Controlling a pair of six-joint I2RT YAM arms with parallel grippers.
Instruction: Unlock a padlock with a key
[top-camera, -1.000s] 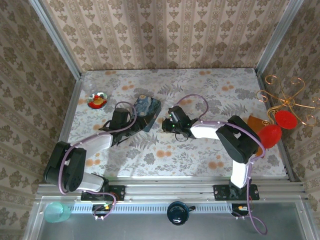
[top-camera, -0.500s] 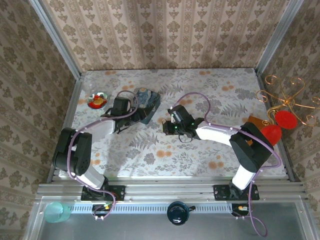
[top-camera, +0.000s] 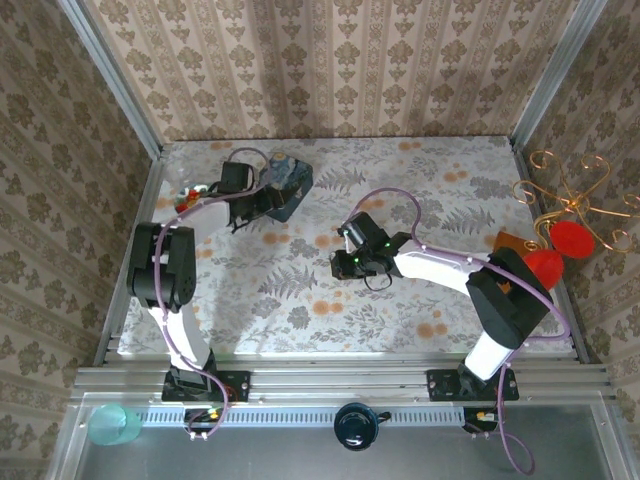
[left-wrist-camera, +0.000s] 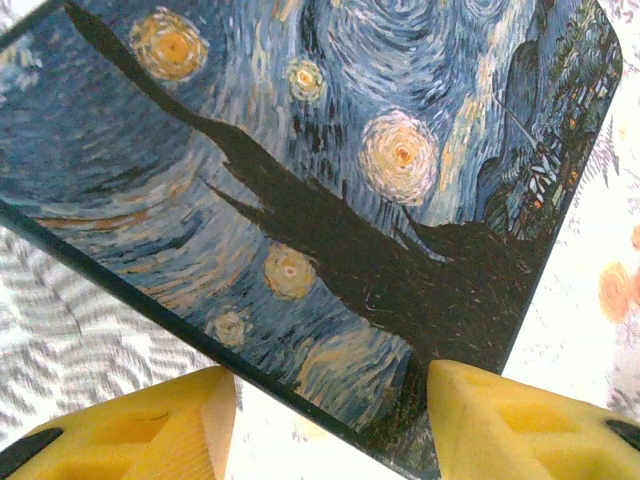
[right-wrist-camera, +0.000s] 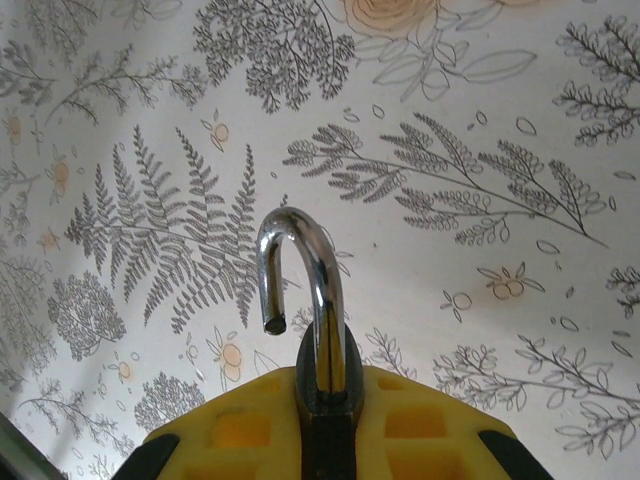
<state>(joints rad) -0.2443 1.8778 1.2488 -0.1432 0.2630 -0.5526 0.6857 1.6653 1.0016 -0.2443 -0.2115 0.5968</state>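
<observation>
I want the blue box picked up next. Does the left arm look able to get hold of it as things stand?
Probably yes. In the left wrist view the left tool stands open, with a yellow finger on either side of the blue box at its near edge, its near corner between them.

padlock (right-wrist-camera: 325, 400): dark body pinched between yellow pads, upright | shackle: shiny chrome hook, swung open, free end hanging clear of the body | position: above floral table, mid-table | key: cannot tell
</observation>
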